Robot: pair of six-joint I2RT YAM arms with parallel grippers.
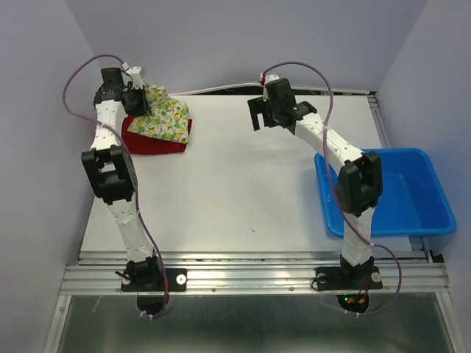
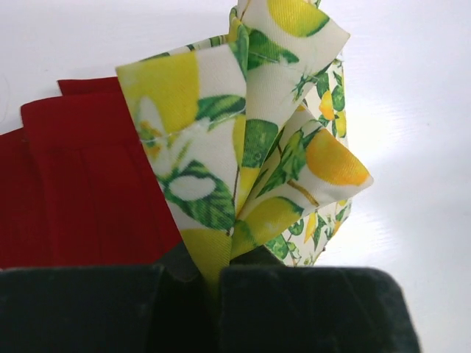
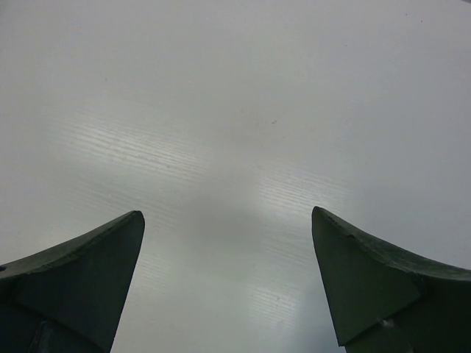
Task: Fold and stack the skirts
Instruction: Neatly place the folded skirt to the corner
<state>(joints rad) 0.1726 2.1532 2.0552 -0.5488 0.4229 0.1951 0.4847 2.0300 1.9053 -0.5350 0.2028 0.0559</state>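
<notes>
The lemon-print skirt (image 1: 162,114) lies bunched on the folded red skirt (image 1: 158,142) at the table's far left. My left gripper (image 1: 138,98) is shut on a lifted fold of the lemon skirt (image 2: 250,147). In the left wrist view the cloth runs down between the two dark fingers (image 2: 309,309), and the red skirt (image 2: 81,184) lies flat beneath it on the left. My right gripper (image 1: 263,114) is open and empty above bare table at the far middle. Its fingertips (image 3: 110,257) stand wide apart over the white surface.
A blue plastic bin (image 1: 397,193) stands at the table's right edge, beside the right arm. The white table (image 1: 243,184) stretches between the arms. Grey walls close in the left, back and right sides.
</notes>
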